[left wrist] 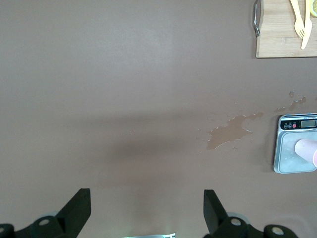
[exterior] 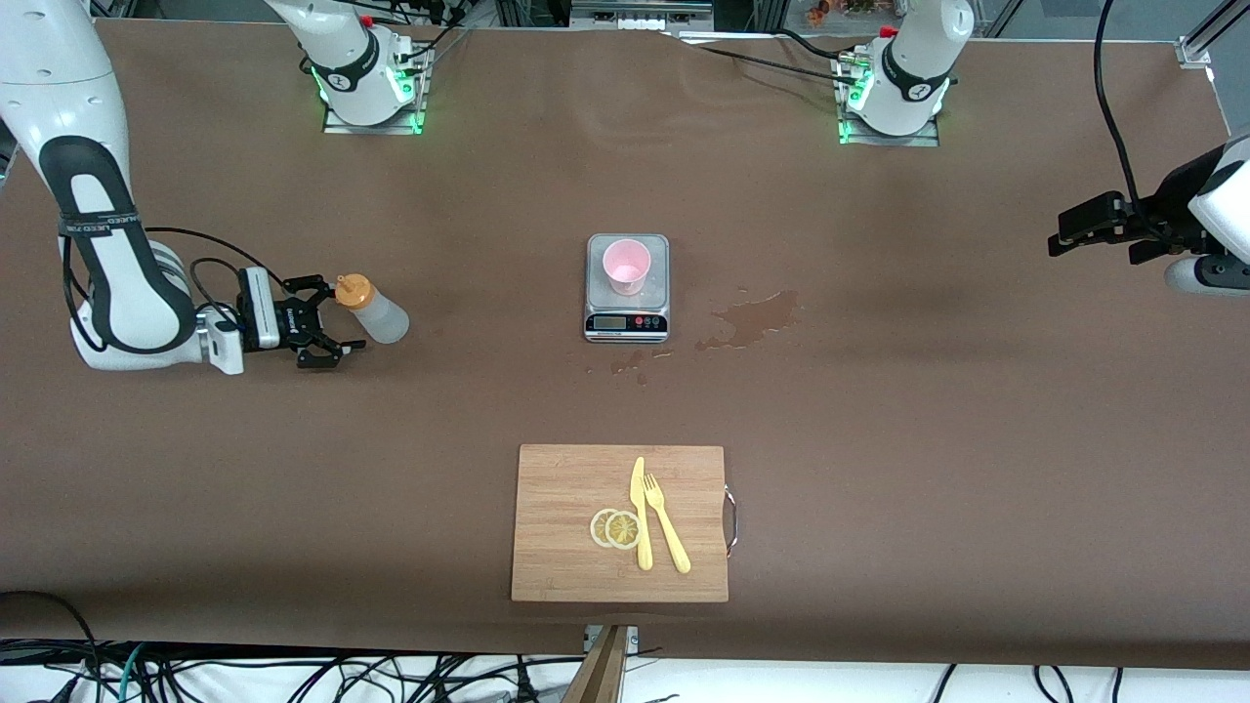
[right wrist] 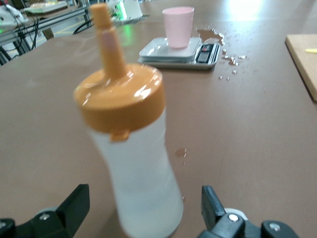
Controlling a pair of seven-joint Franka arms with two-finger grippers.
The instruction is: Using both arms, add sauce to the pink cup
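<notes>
Fingers [right wrist: 74, 208] of the right gripper [exterior: 327, 327] stand apart, one on each side of the squeeze bottle [exterior: 376, 312] without clamping it. In the front view this sits at mid-left of the frame, the gripper low by the bench [exterior: 879, 439] and the arm coming in from the left edge. The bottle looks tilted there, its orange cap toward the gripper.

Bottle: translucent whitish body, orange cap with a tapered nozzle [right wrist: 106, 37]. In the right wrist view it fills the lower centre of the frame, between the two fingers, with a gap on both sides.

Fingers [left wrist: 74, 210] of the left gripper [exterior: 1084, 229] also stand apart, holding nothing. The left arm waits at the right edge of the front view, gripper above bare bench.

Pink cup [exterior: 626, 267]: pale pink, tapered, no handle, upright on the plate of a small grey scale [exterior: 627, 327] at centre frame, narrower than the plate. Contents cannot be judged.

A brownish puddle [exterior: 757, 320] lies on the bench just right of the scale in the front view, with smaller drops [exterior: 630, 366] below the scale.

Lower centre: a wooden cutting board [exterior: 566, 527] carrying two lemon slices [exterior: 615, 528], a yellow knife [exterior: 640, 513] and a yellow fork [exterior: 664, 522].
</notes>
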